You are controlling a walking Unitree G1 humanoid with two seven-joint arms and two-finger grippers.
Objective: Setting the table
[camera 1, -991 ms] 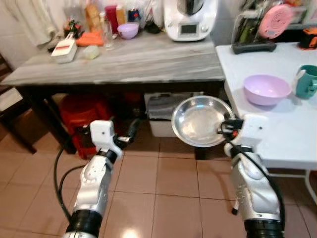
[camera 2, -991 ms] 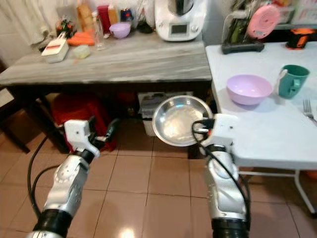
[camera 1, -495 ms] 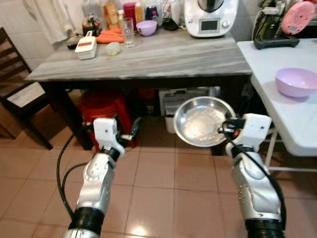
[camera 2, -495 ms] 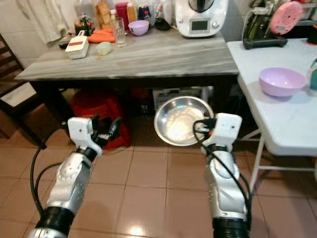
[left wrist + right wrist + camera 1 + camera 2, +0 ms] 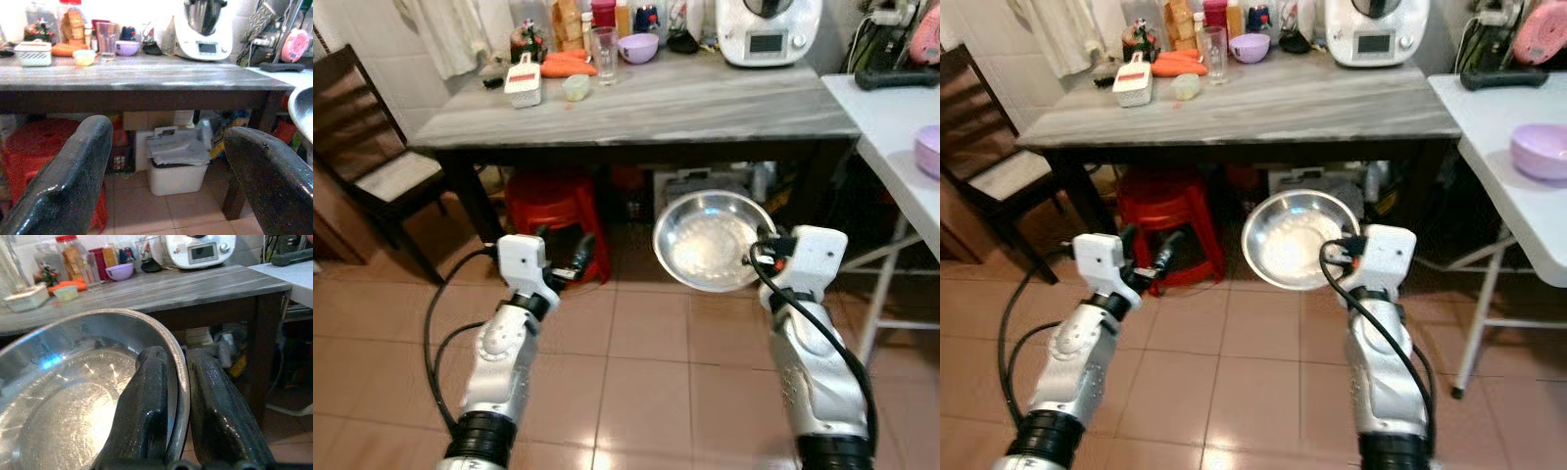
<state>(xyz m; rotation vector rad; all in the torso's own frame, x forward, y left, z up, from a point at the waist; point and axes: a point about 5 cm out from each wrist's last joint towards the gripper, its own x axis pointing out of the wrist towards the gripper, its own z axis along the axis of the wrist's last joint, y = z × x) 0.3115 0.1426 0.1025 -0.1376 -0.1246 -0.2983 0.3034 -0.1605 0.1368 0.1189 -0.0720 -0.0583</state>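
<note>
Closest in, the right gripper (image 5: pixel 176 396) pinches the rim of a shallow round stainless-steel dish (image 5: pixel 710 240) between its two black fingers, one inside the lip and one outside, holding it out over the terracotta tile floor (image 5: pixel 636 392). The dish hangs tilted, its face turned towards the robot, and the hold is on one edge only, so a jolt while walking could, I'd say, make it swing or slip out and clatter to the tiles. The left gripper (image 5: pixel 166 176) is spread wide and empty, beside a red plastic stool (image 5: pixel 548 211) under the grey marble-topped table (image 5: pixel 705 103). Past that, the white folding table (image 5: pixel 1508 157) with its lilac bowl (image 5: pixel 1542 152) sits off to the robot's right. If that is where the dish belongs, I'd worry about the dish's rim knocking the grey table's dark leg (image 5: pixel 1449 201) as it turns
</note>
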